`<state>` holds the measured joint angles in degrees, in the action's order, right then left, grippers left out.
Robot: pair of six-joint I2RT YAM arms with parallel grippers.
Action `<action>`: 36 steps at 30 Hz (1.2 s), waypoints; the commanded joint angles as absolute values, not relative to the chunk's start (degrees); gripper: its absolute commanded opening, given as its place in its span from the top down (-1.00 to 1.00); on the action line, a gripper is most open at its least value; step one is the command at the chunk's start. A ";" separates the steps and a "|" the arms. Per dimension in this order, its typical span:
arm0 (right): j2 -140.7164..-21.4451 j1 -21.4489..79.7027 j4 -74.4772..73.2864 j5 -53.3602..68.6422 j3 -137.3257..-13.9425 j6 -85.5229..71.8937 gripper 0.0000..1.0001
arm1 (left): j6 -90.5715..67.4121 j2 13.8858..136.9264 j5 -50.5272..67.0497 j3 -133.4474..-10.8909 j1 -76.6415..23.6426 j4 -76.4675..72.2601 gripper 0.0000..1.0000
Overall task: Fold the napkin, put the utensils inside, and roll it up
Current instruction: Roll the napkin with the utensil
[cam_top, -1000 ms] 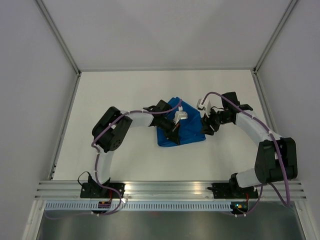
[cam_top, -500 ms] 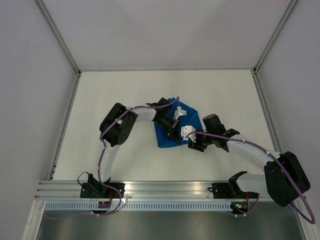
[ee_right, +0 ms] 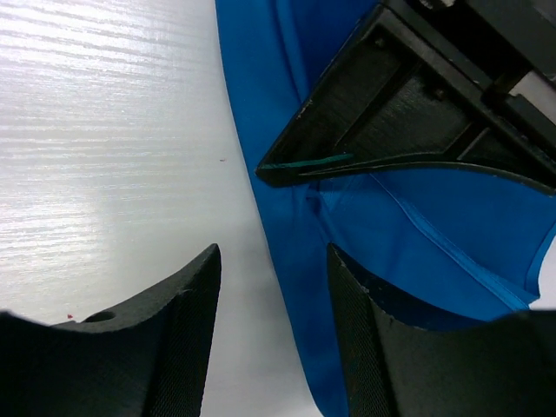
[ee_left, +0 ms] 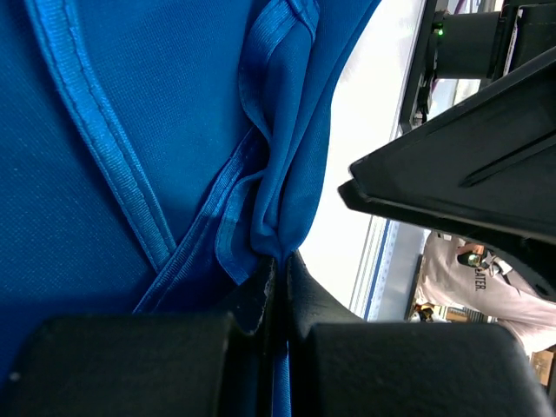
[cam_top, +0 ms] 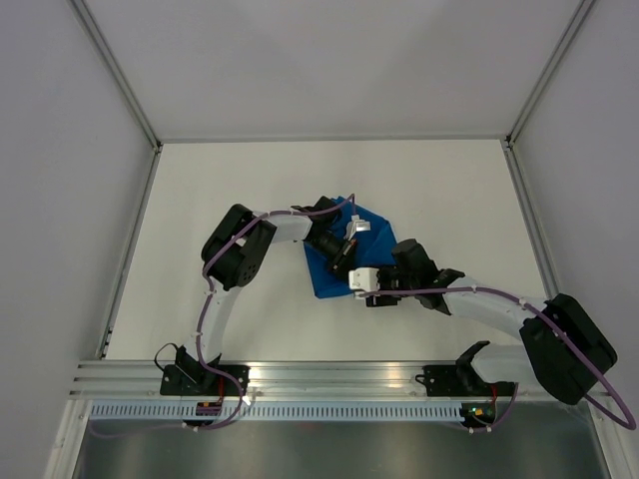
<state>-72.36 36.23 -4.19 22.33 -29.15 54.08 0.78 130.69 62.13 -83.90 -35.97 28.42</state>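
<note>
Top external view shows the blue napkin (cam_top: 379, 228) lying near the middle of the white table (cam_top: 220, 200), drawn into a compact, uneven patch rather than spread flat, with both arms meeting over its near side. The left gripper (ee_left: 280, 269) has its jaws pressed together on a gathered fold of the cloth: in the left wrist view the fabric bunches into a narrow pleat that runs straight down into the seam between the two black fingers, and a stitched hem (ee_left: 104, 148) crosses the flat layer beside it, so at least two layers overlap here. The right gripper (ee_right: 274, 261) hangs with its jaws spread, holding nothing; in the right wrist view its two fingers straddle the napkin's near edge where blue meets bare table, just short of the left gripper's dark body above them, and I cannot tell whether the fingers touch the cloth or hover over it. The knife is not to be seen in any view; it may lie under the cloth or behind an arm, or be off to one side, and the pictures do not settle which. As I judge it, the folding is under way but not tidy or finished, since the outline is irregular and one fold is held up rather than laid down. No rolled bundle shows, so the placing of the knife cannot be confirmed and the rolling looks to be wholly left to do.
</note>
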 commanded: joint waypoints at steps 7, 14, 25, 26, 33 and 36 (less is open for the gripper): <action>-78.75 36.83 -3.52 25.93 -34.10 60.47 -0.17 | 1.93 132.71 59.41 -80.86 -35.24 30.50 0.95; -82.09 36.91 -7.72 27.94 -38.05 63.45 -0.15 | 2.81 133.07 59.94 -79.72 -34.98 30.50 0.95; -82.62 38.23 -16.61 30.06 -40.34 66.00 -0.11 | 4.22 133.86 61.00 -80.16 -34.37 31.46 0.95; -83.31 38.58 -16.00 29.71 -40.34 65.92 -0.11 | 4.48 133.94 61.08 -80.16 -34.28 31.55 0.95; -87.45 39.46 -14.51 27.60 -42.63 64.96 -0.08 | 5.10 134.03 61.17 -80.24 -34.28 32.17 0.95; -88.94 39.46 -14.58 26.19 -43.93 64.69 -0.07 | 5.45 134.12 61.43 -80.42 -34.28 32.60 0.95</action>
